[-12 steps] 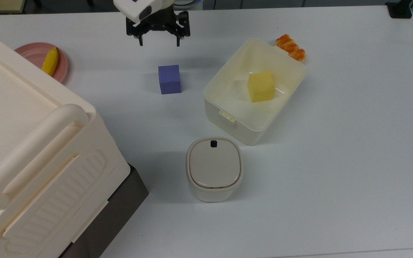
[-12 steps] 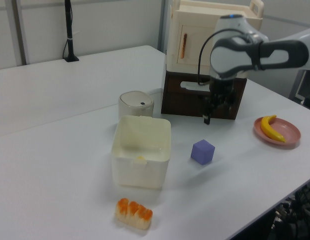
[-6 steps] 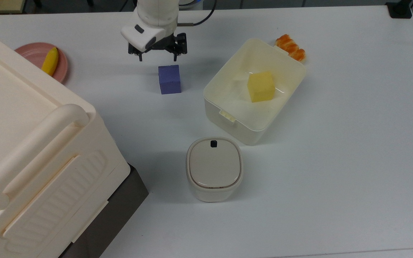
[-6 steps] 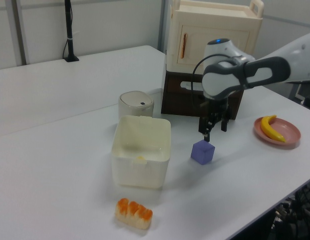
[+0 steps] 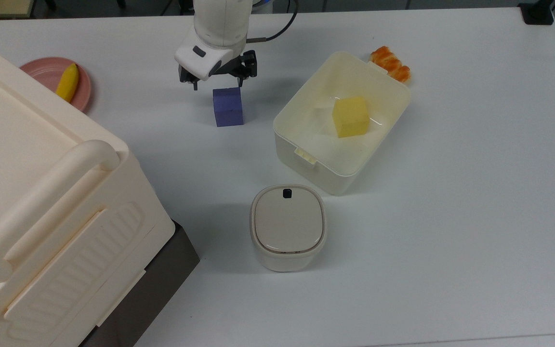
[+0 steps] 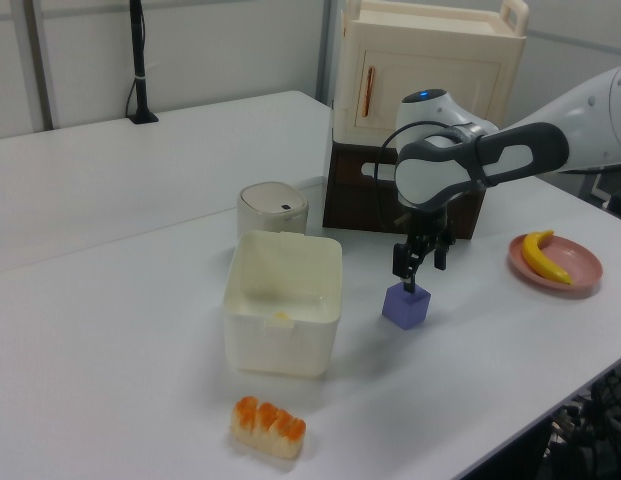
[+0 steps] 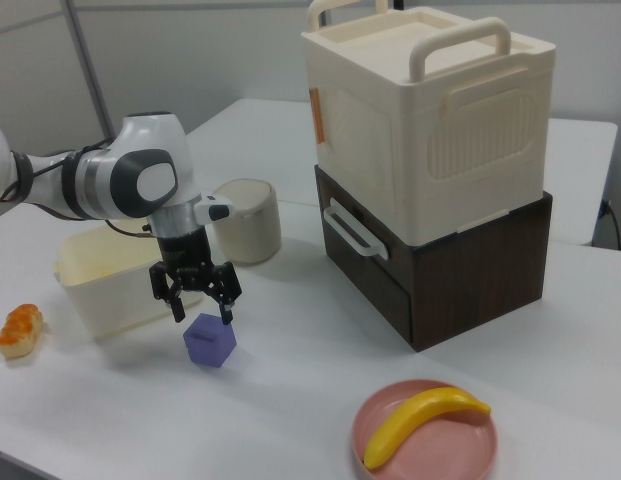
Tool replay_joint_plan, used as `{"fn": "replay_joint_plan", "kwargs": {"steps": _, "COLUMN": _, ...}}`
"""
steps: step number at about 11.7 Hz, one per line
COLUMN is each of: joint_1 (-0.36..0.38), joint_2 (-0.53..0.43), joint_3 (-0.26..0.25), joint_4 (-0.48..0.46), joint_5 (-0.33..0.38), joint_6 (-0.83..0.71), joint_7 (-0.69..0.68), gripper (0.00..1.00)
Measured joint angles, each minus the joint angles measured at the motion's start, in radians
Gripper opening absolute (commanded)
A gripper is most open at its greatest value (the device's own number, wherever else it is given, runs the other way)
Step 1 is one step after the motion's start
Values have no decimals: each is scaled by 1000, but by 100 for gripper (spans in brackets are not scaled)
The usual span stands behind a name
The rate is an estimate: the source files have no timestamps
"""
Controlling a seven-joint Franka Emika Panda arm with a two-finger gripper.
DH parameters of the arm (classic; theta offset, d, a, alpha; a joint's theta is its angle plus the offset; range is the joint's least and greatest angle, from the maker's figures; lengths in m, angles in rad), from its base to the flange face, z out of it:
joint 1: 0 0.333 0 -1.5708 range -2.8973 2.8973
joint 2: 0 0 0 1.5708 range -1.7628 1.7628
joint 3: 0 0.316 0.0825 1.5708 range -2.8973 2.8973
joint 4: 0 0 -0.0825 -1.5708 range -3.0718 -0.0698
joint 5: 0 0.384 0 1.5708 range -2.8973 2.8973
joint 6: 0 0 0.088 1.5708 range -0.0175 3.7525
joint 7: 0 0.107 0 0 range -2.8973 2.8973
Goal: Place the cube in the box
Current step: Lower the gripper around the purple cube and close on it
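Nearest the top view's lower edge, the large cream handled storage bin [image 5: 41,207] on its dark brown wooden base [image 7: 460,260] fills the desk's [image 5: 451,217] lower-left corner, and the small rounded-square cream container with a grey lid [image 5: 287,226] stands beside it toward the middle; neither has shifted. Farther in, the shallow cream-white plastic rectangular box [image 5: 301,137] sits where it was, with a yellow cube [image 5: 350,116] inside it, and a piece of orange segmented toy food [image 5: 390,63] lies just beyond its far corner. The small matte purple-blue cube [image 5: 228,106] rests on the desk to the top view's left of the box, apart from it and unmoved. The change is in the arm: over the last second the black two-finger gripper [image 5: 217,86] has come down from the far edge and now hangs just above the cube's far side, its jaws spread wide, one fingertip [image 5: 238,85] near the cube's top edge, not closed on it. At the far left edge, a round pink plate [image 5: 46,72] holds a yellow banana [image 5: 67,82].
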Motion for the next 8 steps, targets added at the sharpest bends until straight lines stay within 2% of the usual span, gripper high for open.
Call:
{"fn": "replay_joint_plan", "kwargs": {"steps": 3, "joint_1": 29, "joint_2": 28, "joint_3": 2, "joint_4": 0, "joint_5": 0, "joint_6": 17, "joint_7": -2, "gripper": 100}}
{"fn": "replay_joint_plan", "kwargs": {"steps": 8, "joint_1": 31, "joint_2": 73, "joint_3": 2, "joint_4": 4, "joint_5": 0, "joint_6": 52, "joint_7": -2, "gripper": 100}}
